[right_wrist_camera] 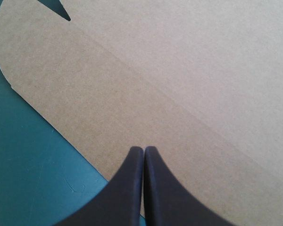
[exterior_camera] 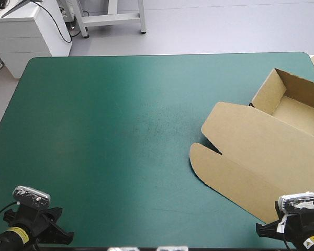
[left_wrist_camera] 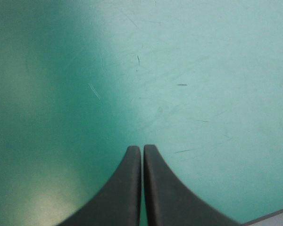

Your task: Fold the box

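Two pincers for your list, each drawn together to a point, holding nothing. Your left pincer [left_wrist_camera: 142,149] has bare teal-green worktop [left_wrist_camera: 203,70] ahead. Your right pincer [right_wrist_camera: 144,149] hangs over the brown box [exterior_camera: 251,151], its lid [right_wrist_camera: 179,70] flat under and ahead, its open tray [exterior_camera: 298,112] farther ahead.

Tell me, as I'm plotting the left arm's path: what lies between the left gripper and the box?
Nothing. In the high view, only bare teal-green cover stretches from the left gripper across to the box.
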